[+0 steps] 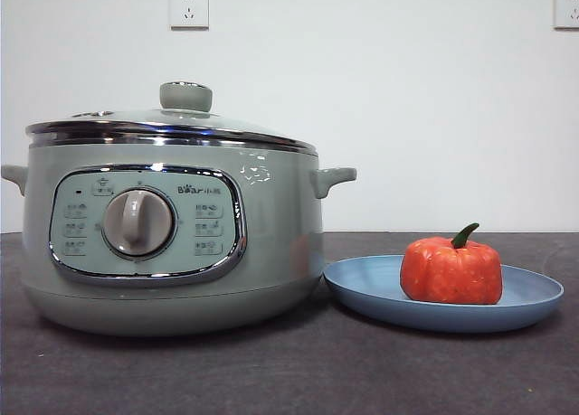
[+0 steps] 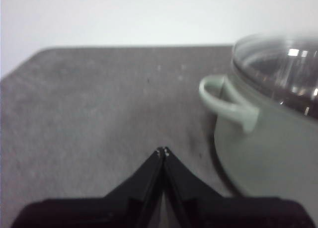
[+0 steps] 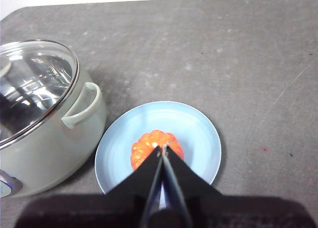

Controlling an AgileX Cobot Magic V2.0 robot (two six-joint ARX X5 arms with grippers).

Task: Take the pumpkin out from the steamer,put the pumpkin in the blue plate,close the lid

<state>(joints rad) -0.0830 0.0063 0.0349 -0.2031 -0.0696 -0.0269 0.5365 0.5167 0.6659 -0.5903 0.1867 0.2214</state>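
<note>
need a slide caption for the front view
Lid closed on the steamer, with the pumpkin resting in the blue plate beside it.

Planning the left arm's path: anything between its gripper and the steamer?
No. The left wrist view shows only bare grey table between the left gripper and the steamer.

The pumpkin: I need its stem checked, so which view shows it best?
The front view: the pumpkin sits side-on on the blue plate, green stem showing. The right wrist view looks down on it, with the shut right gripper covering part. The left wrist view misses it.
</note>
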